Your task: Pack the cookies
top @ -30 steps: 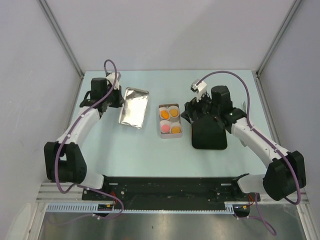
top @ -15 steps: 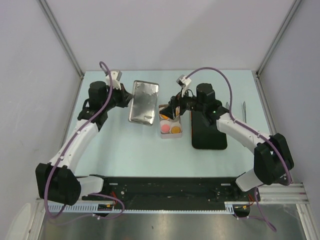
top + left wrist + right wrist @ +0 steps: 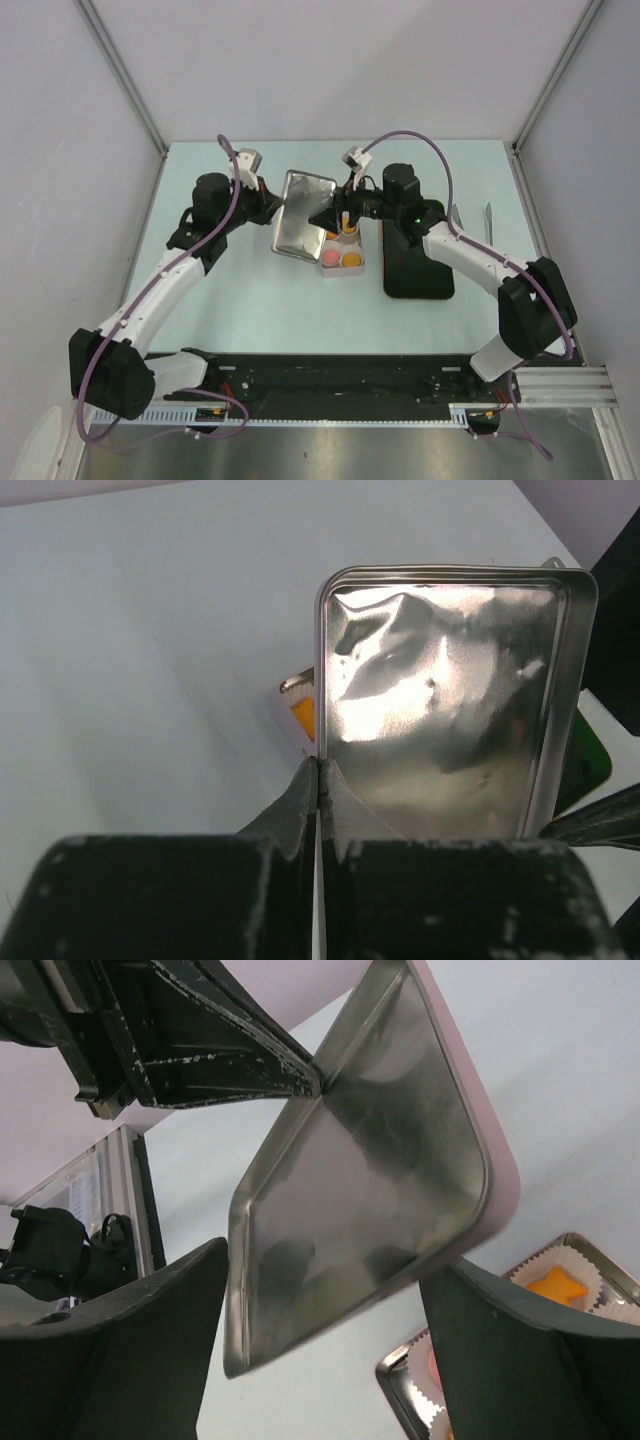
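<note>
The cookies (image 3: 350, 259) sit in white paper cups inside a small open tin (image 3: 341, 273) at mid-table: orange ones and a pink one (image 3: 328, 257). My left gripper (image 3: 278, 205) is shut on the left rim of the tin's silver lid (image 3: 303, 215), holding it tilted above the table just left of the tin. In the left wrist view the fingertips (image 3: 318, 767) pinch the lid (image 3: 440, 700) edge-on. My right gripper (image 3: 325, 1270) stands open astride the lid (image 3: 350, 1170), one finger at each side. A star-shaped orange cookie (image 3: 558, 1285) shows below.
A black rectangular pad (image 3: 418, 262) lies right of the tin, under the right forearm. Two metal tongs (image 3: 490, 216) lie near the right edge. Grey walls close in the table on three sides.
The left arm has carried the lid to the right and tilted it up beside the tin. The right gripper has swung left off the black pad to the lid, its jaws narrowing.
</note>
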You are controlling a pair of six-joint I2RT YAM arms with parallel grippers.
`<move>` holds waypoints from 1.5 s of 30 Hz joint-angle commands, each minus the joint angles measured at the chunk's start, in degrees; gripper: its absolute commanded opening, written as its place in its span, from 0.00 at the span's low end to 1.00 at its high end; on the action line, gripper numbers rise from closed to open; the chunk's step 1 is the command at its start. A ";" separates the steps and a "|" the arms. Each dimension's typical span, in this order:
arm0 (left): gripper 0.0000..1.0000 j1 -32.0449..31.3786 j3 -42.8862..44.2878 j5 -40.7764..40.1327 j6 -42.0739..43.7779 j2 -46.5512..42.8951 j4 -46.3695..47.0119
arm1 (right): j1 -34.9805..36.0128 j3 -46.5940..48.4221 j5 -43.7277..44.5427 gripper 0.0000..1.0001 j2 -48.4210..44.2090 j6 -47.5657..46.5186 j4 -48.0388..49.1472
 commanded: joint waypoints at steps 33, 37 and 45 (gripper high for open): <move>0.58 2.55 11.98 15.96 4.19 -8.88 -12.25 | 2.17 6.18 23.34 0.07 -8.83 -35.26 -19.12; 0.58 4.22 19.96 18.86 7.18 -5.81 -18.59 | 2.78 6.09 31.76 0.06 -11.20 -46.22 -22.29; 0.57 10.63 28.51 27.12 12.80 4.03 -29.84 | 2.26 6.09 43.48 0.03 -17.09 -62.95 -26.34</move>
